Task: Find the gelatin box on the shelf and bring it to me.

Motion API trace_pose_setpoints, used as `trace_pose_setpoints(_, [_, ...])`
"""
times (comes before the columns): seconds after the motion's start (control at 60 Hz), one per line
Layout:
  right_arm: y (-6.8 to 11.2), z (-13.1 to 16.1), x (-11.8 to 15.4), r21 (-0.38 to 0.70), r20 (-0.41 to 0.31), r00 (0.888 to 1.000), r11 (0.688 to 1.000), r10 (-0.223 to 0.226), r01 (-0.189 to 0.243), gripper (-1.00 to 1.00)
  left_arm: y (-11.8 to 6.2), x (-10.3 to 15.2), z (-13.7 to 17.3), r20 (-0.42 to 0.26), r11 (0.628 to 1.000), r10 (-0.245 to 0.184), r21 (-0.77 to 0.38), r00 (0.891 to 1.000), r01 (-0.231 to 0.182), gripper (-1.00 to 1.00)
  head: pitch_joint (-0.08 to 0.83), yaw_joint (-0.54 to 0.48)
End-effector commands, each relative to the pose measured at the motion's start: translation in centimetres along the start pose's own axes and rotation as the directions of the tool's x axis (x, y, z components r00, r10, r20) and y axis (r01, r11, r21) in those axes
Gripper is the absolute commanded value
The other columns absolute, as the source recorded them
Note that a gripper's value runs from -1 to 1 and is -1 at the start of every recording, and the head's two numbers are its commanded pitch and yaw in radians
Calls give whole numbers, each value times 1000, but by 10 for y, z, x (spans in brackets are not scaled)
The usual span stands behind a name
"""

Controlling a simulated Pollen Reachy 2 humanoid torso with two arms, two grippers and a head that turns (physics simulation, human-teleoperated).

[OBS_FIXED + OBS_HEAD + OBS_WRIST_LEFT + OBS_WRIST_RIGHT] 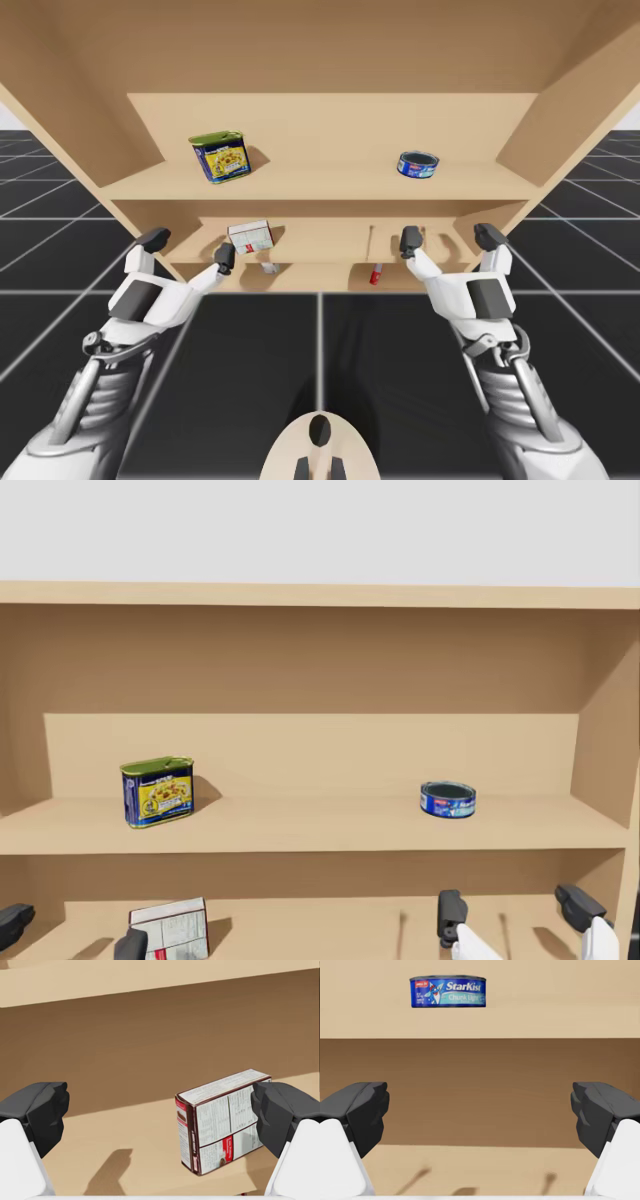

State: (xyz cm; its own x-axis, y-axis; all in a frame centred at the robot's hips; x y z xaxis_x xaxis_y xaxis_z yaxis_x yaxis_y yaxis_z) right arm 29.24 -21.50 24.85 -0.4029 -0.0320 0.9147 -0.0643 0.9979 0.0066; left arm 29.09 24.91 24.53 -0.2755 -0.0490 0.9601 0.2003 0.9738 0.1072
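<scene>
Left gripper (190,248) (160,1110) hangs at the front of the lower shelf (320,248) with its fingers wide apart and nothing between them. The gelatin box (250,236) (225,1122) (170,930), white with dark red edges, stands on that lower shelf just ahead of this gripper, off to the side of the finger nearer my middle. It rests on a long edge and is turned at an angle to the back wall. In the left wrist view that finger overlaps the far end of the box; I cannot tell whether they touch.

My right gripper (449,240) (480,1110) is held at the same lower shelf, well apart from the box, fingers likewise spread and empty.

On the upper shelf (330,185) a blue and yellow rectangular can (220,157) (158,792) with a green top stands toward the left, and a low round blue can (417,165) (447,800) (448,991) sits toward the right, above my right gripper. A small red thing (375,273) shows at the front edge of the lower shelf between the two grippers, too small to make out.
</scene>
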Motion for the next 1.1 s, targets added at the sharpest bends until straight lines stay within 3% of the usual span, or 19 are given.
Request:
trace_pose_setpoints(0.017, [6, 3, 0, -25, -16, 1000, 999, -23, 23, -1000, 0, 0, 1, 4, 1000, 0, -1, 1000, 0, -1000, 18, -40])
trace_pose_setpoints(0.183, [3, 2, 2, -7, -22, 999, 999, -35, 34, -1000, 0, 0, 1, 4, 1000, 2, -2, 1000, -2, -1000, 64, -38])
trace_pose_setpoints(0.583, [4, -1, -4, -18, -44, 999, 1000, -25, 24, -1000, -2, 4, 5, 27, 1000, 6, -20, 1000, -6, -1000, 370, -39])
trace_pose_setpoints(0.917, [3, -2, -3, -31, -34, 999, 999, -18, 17, -1000, -4, 14, 11, 57, 999, 24, -36, 998, -22, -1000, 559, -215])
trace_pose_setpoints(1.1, [5, 0, 2, -37, -40, 999, 999, -32, 30, -1000, -2, 17, 12, 67, 999, 36, -38, 997, -33, -1000, 593, -254])
